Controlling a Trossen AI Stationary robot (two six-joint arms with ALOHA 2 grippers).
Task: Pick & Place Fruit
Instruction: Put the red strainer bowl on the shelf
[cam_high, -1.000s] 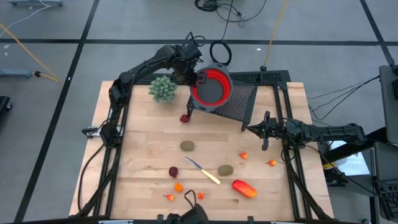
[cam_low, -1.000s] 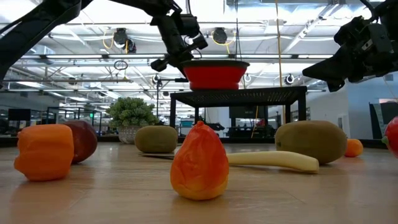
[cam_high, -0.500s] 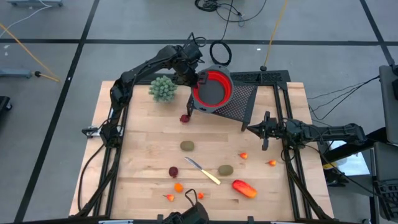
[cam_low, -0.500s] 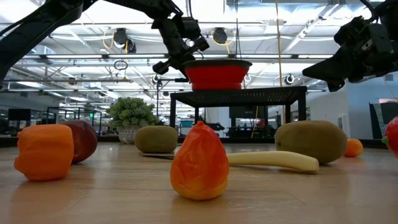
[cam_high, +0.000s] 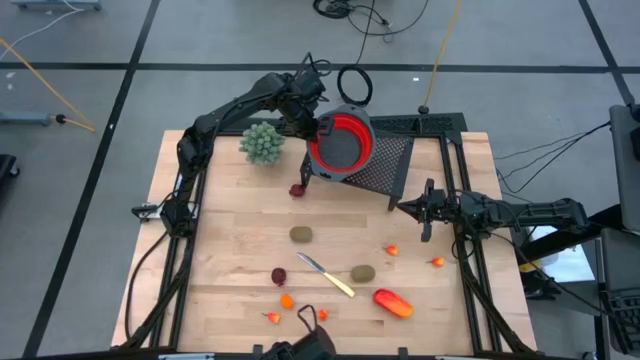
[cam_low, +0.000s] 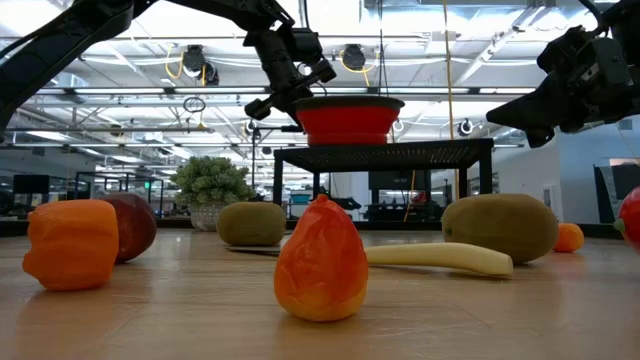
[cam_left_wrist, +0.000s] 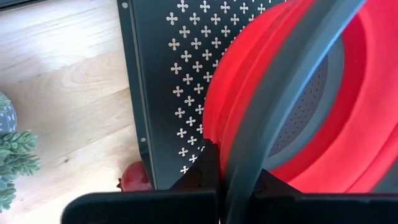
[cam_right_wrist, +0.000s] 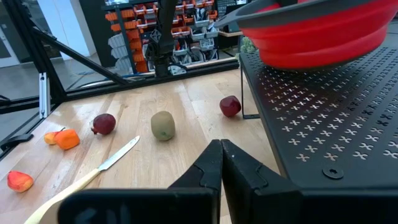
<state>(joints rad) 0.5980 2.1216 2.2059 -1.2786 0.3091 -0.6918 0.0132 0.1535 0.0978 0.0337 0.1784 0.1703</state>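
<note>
A round red bowl (cam_high: 340, 142) with a grey rim sits over the near left corner of a black perforated rack (cam_high: 388, 165), and my left gripper (cam_high: 318, 128) is shut on it. The fruit lies on the wooden table: two brown kiwis (cam_high: 301, 234) (cam_high: 362, 272), two dark red pieces (cam_high: 297, 190) (cam_high: 279, 276), a long orange-red piece (cam_high: 393, 302) and small orange bits (cam_high: 392, 250) (cam_high: 287, 300). My right gripper (cam_high: 403, 207) waits shut and level at the table's right, just off the rack's near right corner. My left gripper pinches the bowl's grey rim (cam_left_wrist: 249, 146) between its two fingers, one on the red outer wall, one on the inner side. It comes slanting down from the table's far left. The bowl is upright over the rack (cam_low: 385, 150); whether its base touches the rack, I cannot tell.
A slim knife (cam_high: 327, 275) with a pale handle lies between the kiwis. A green potted plant (cam_high: 262, 142) stands at the far left, beside my left arm. Bare wood lies between the rack and most of the fruit.
</note>
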